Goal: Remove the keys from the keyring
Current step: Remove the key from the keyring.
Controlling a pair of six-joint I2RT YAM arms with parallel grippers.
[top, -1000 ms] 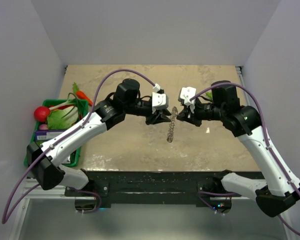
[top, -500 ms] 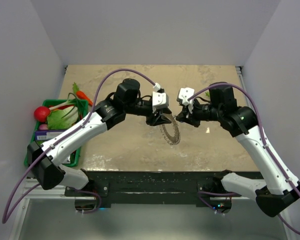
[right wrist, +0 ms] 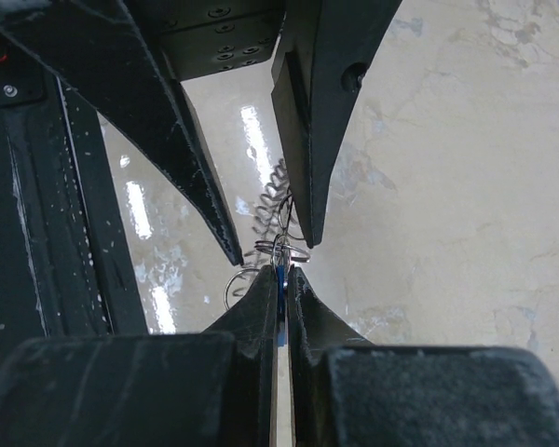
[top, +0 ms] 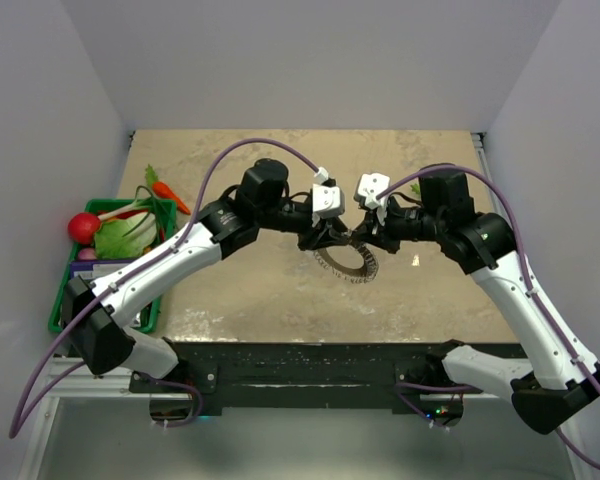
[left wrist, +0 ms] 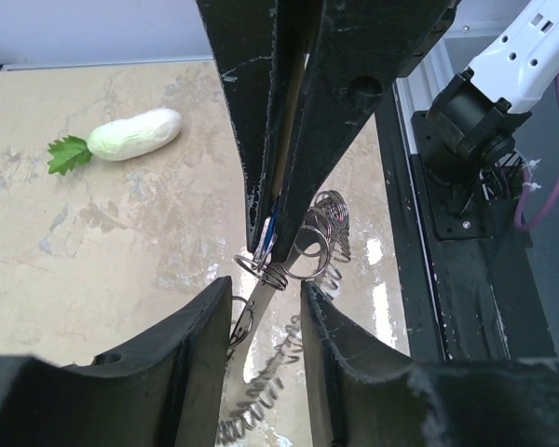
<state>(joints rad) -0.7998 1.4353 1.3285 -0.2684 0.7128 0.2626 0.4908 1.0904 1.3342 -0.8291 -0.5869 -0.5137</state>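
The keyring, a grey coiled loop, hangs between my two grippers above the table's middle. My right gripper is shut on the blue-headed key, which shows as a blue sliver between its fingertips. The key still sits among small split rings on the keyring. My left gripper faces it tip to tip, jaws apart, with the coil and a small ring in the gap. In the right wrist view the keyring dangles behind the key, between the left gripper's spread fingers.
A white radish with green leaves lies on the beige table beyond the grippers. A green tray of vegetables stands at the left edge, with a carrot beside it. The black base plate runs along the near edge.
The keyring has swung from an edge-on vertical hang to a spread loop. My left arm has shifted right, closer to the right gripper, which stayed shut on the key.
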